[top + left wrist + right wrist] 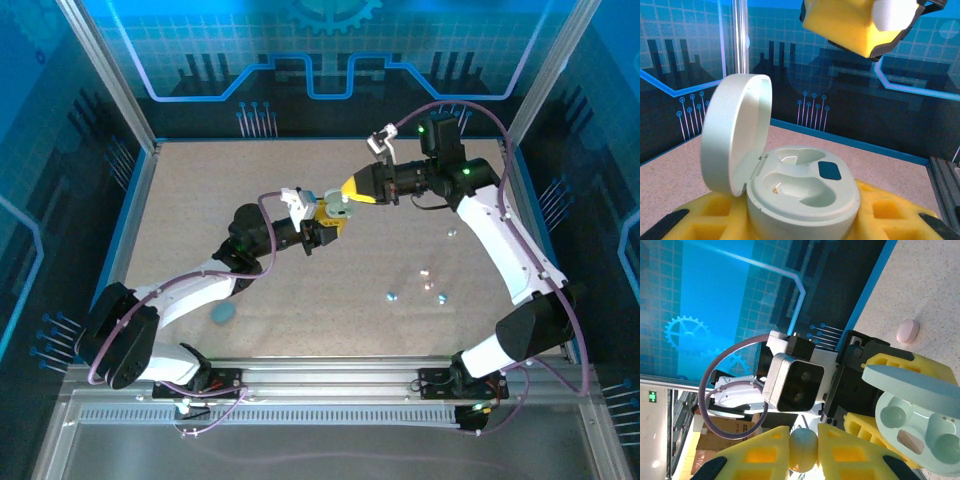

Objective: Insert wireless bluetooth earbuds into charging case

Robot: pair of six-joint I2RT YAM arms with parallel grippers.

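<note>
Yellow foam pads of the left gripper (332, 213) are pressed onto the charging case (805, 195), its lid (735, 150) swung open. Both wells (800, 187) appear vacant. State of the other tool? (Inspector)

The right gripper (353, 190) is pinching one whitish earbud (803, 449) between its pads. It hangs close by the open case, apart from it. The loose earbuds (391, 296) lie on the table (200, 200), well apart from the case, nearer the right arm's base. (Technician)

Recommendation for seating the piece? (Inspector)

In my judgement, centre the bud over one well before lowering and approach from the side away from the lid. Turn the bud to suit the well's contour. The left tool should hold the case steady and level. Let go only once the bud rests in the socket, because a tilted bud could roll off the rim and drop. (Technician)

Differences between views? (Inspector)

The left wrist view gives the depth and outline of the wells and a dark oval patch (829, 171) beside them, all too small to read from overhead. The right wrist view gives the pinch on the bud itself, and a pink oval piece (907, 331) lying on the table beyond. The overhead view places the loose buds, plus a blurred teal piece (222, 313) near the left arm. I cannot tell what that piece is. (Technician)
</note>
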